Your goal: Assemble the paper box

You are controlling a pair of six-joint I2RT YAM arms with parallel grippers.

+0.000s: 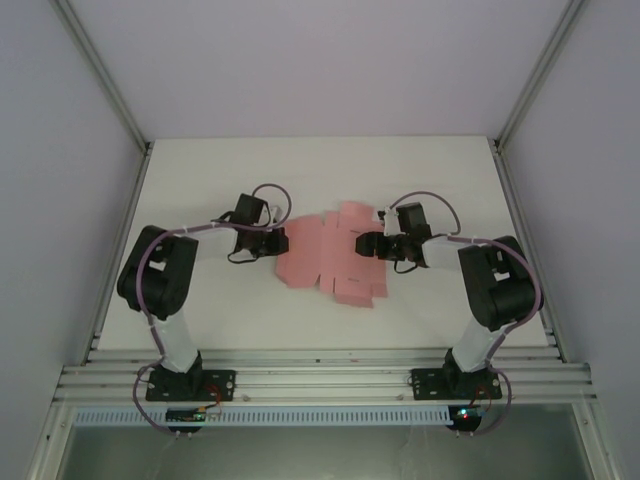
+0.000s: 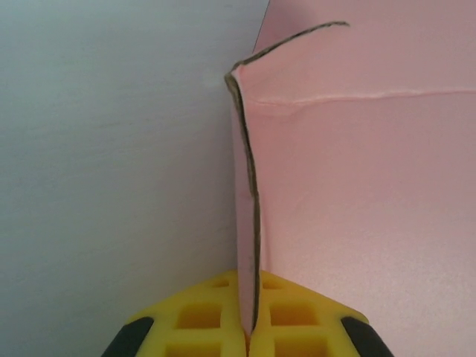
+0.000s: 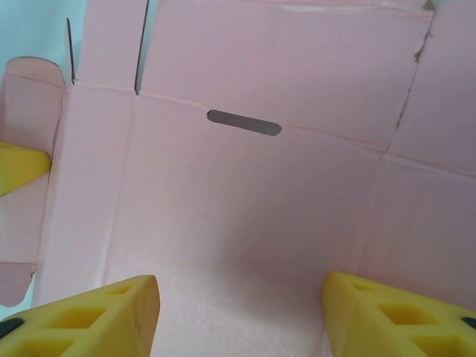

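From above, I see the paper box (image 1: 325, 262) lying flat on the tabletop (image 1: 200, 190), my left hand (image 1: 272, 240) at its left edge and my right hand (image 1: 366, 244) over it. At the left wrist, that hand (image 2: 251, 335) is clenched on the box's upturned edge. At the right wrist, the hand (image 3: 242, 312) is released, spread above the sheet.

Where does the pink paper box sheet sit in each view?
Top external: paper box lying at the centre of the table.
Left wrist: right half, edge flap pinched by left gripper.
Right wrist: across most of the picture.
Shared landmark: that edge flap, at right wrist's left edge.
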